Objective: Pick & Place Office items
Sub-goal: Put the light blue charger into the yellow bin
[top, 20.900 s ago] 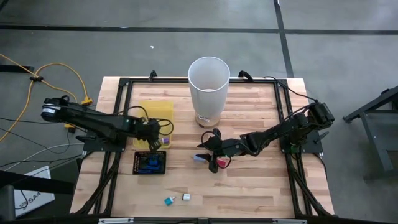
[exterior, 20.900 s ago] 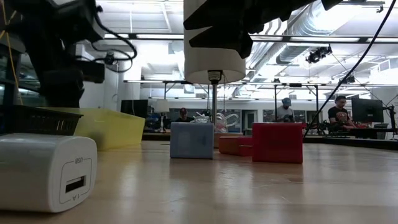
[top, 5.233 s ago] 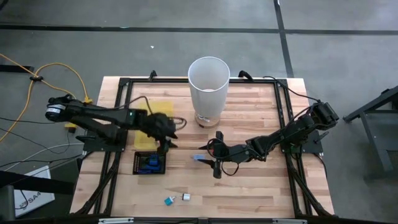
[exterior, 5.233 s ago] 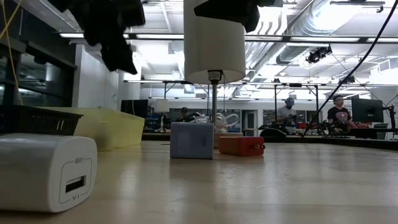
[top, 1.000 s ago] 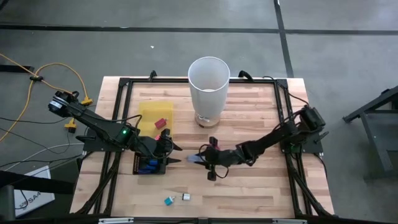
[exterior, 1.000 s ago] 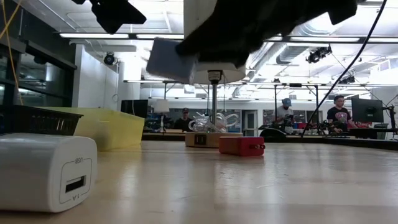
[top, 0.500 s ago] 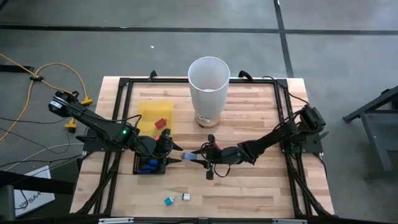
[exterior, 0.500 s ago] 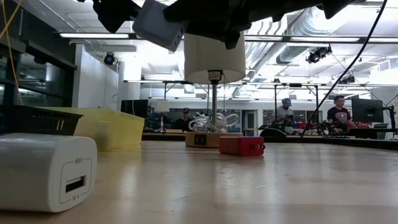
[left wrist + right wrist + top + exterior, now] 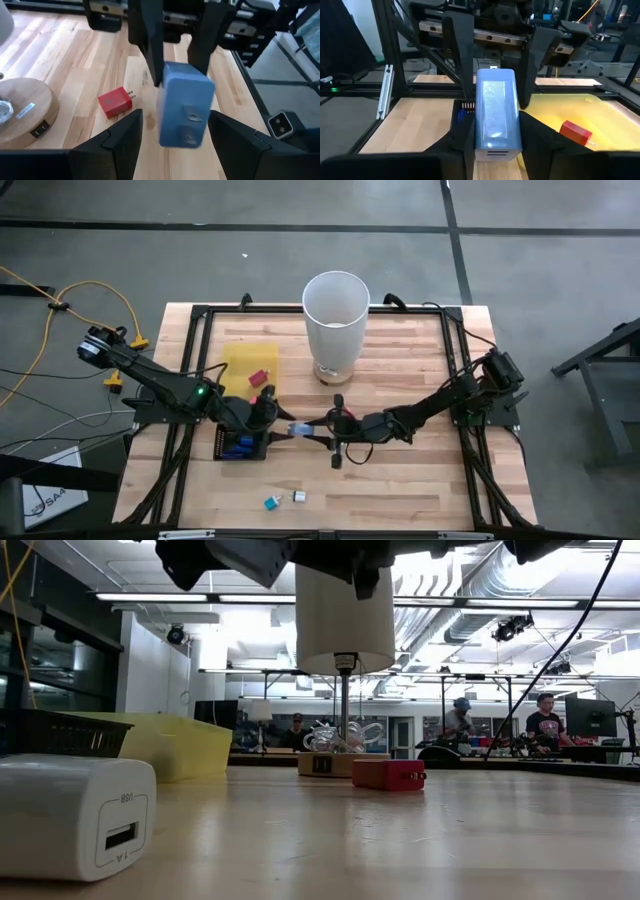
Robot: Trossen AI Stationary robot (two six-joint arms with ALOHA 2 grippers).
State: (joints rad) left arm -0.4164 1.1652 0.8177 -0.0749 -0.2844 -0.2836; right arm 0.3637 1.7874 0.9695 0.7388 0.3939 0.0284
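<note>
Now the right gripper [image 9: 308, 429] is clamped on the blue block [image 9: 297, 428], held above mid-surface [image 9: 420, 470]. The left gripper [image 9: 277, 433], fingers apart, straddles its other end. A red plug [image 9: 115, 101] lies on the surface below.

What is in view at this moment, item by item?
lamp: one, white, table's far middle
yellow tray: one, left of lamp
red piece: one, in yellow tray
black tray: one, holding blue pieces, count unclear
red plug: one, on table
teal piece, white charger: one each, near edge
blue block: one, light blue, held mid-air
right gripper: shut on block
left gripper: open around block
</note>
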